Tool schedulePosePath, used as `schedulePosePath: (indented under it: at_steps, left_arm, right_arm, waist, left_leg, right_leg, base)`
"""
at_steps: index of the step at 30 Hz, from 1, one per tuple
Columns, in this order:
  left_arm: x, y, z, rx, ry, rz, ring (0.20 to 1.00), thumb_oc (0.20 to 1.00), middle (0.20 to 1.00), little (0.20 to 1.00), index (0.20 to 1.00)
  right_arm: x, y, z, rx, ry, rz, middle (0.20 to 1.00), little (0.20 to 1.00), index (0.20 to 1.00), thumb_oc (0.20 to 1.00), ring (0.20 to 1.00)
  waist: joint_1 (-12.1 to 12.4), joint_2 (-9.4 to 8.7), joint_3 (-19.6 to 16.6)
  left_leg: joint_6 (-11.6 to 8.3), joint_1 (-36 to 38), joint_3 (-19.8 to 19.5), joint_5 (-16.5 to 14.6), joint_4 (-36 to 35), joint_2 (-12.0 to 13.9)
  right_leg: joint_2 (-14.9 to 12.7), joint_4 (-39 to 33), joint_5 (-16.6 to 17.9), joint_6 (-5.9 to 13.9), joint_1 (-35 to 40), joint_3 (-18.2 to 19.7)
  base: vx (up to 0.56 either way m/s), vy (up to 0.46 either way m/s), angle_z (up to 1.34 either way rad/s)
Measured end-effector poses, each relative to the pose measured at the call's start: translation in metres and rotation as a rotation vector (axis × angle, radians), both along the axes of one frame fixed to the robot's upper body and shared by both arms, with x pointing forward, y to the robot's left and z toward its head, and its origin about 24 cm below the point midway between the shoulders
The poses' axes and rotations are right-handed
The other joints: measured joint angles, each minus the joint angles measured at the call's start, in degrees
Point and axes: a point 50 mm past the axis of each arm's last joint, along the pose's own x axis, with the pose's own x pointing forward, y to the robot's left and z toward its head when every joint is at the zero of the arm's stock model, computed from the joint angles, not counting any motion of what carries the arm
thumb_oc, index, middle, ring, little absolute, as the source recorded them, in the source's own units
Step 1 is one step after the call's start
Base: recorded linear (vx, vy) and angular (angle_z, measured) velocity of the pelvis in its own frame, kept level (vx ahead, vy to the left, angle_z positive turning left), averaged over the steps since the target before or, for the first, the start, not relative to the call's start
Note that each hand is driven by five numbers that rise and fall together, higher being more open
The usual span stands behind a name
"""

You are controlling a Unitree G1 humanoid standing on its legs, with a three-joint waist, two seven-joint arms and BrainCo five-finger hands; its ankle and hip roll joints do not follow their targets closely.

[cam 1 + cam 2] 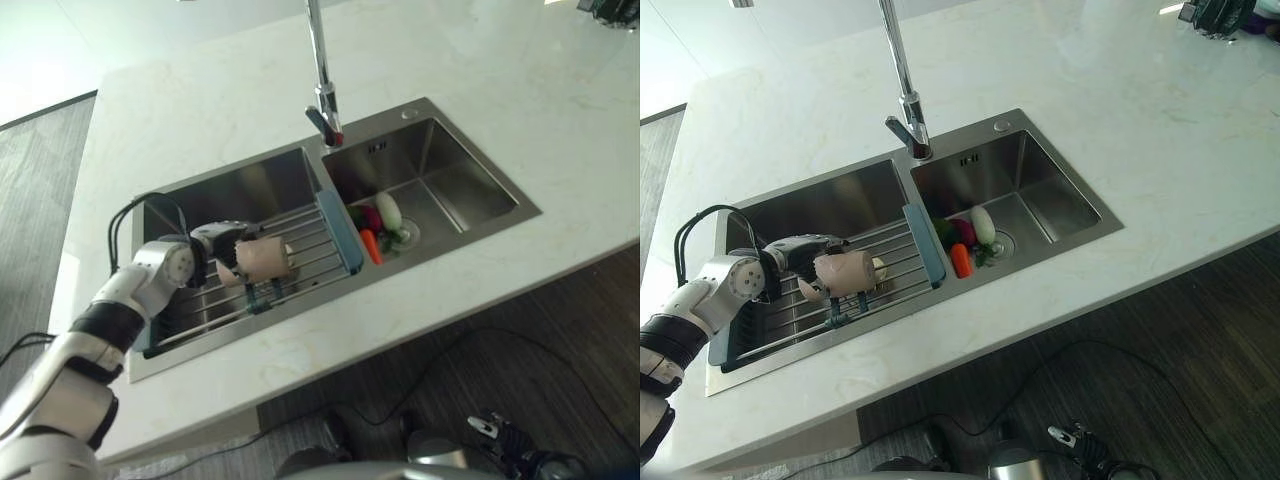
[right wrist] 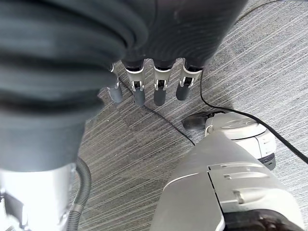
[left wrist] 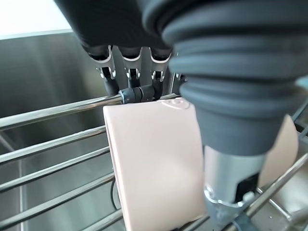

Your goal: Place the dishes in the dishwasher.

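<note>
Reaching into the left basin of the sink [image 1: 440, 215], our left hand [image 1: 222, 240] has its fingers [image 3: 131, 67] and thumb spread open around a pale pink cup [image 1: 265, 258], which lies on its side just above the wire rack [image 1: 300, 240] that spans that basin. In the left wrist view the cup sits between the row of fingers and the thumb, with the rack's bars right under it. Our right hand [image 2: 144, 91] hangs over the floor with its fingers relaxed and straight, holding nothing. In the right basin some vegetables [image 1: 378, 222] lie near the drain: a carrot, something white and something dark red. A tall tap [image 1: 322, 70] stands behind the sink, and the pale surface [image 1: 480, 70] around it carries no other dishes that we can see. We judge the task barely begun: the cup is between our open fingers but not yet gripped, and no dishwasher is visible, so the whole transfer remains.
</note>
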Motion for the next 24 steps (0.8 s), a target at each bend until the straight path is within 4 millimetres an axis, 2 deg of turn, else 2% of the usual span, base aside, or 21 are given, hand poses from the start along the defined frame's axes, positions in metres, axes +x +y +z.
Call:
schedulePosePath:
  at_steps: [11,24]
  left_arm:
    - [0.000,0.001,-0.010,-0.007,0.000,0.016,1.000,1.000,1.000,1.000,1.000]
    - [-0.024,-0.002,-0.039,0.023,-0.234,0.029,1.000,1.000,1.000,1.000,1.000]
  right_arm:
    - [0.000,0.000,0.000,-0.003,0.000,-0.003,1.000,1.000,1.000,1.000,1.000]
    - [-0.001,0.004,-0.002,0.005,-0.004,-0.006,1.000,1.000,1.000,1.000,1.000]
  waist:
    - [-0.15,0.32,-0.13]
    - [0.00,0.33,-0.28]
  left_leg:
    - [0.01,1.07,0.00,-0.01,0.00,0.02]
    - [0.00,1.65,-0.29,-0.01,-0.01,0.09]
  right_leg:
    - [0.00,-0.04,0.05,0.02,1.01,-0.08]
    - [0.07,-0.36,0.05,0.01,1.78,-0.25]
  base:
    - [0.00,0.000,0.00]
    - [0.00,0.000,0.00]
